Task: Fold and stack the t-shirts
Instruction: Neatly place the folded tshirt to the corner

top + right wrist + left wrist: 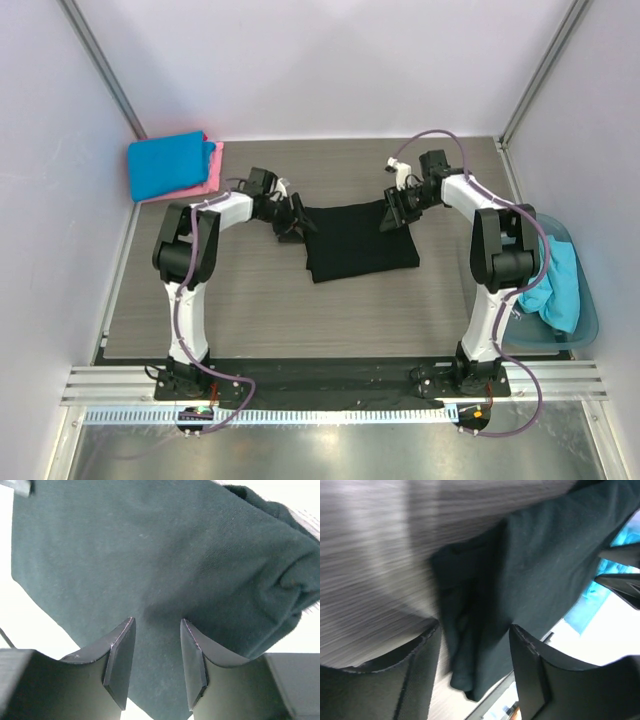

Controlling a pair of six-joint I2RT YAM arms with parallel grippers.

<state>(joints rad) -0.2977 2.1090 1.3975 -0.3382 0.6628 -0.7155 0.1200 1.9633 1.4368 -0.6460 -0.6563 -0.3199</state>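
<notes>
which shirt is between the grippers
The black t-shirt, mid-table, with the left gripper and right gripper at its far corners. Blue shirt and pink shirt are stacked far left; the turquoise shirt is in the tub.

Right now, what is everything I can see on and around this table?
black t-shirt: one, black, lying in the middle of the table
blue t-shirt: one, bright blue, folded, far left corner, on top of the pink one
pink t-shirt: one, pink, under the blue one, only its edge showing
turquoise t-shirt: one, turquoise, bunched inside the tub
tub: one, translucent teal, beside the table's right edge
table: one, grey wood-grain
arms: two, white and black, left arm and right arm, at the near edge
left gripper: one, black, open, at the black t-shirt's left edge
right gripper: one, black, open, at its far right corner
</notes>
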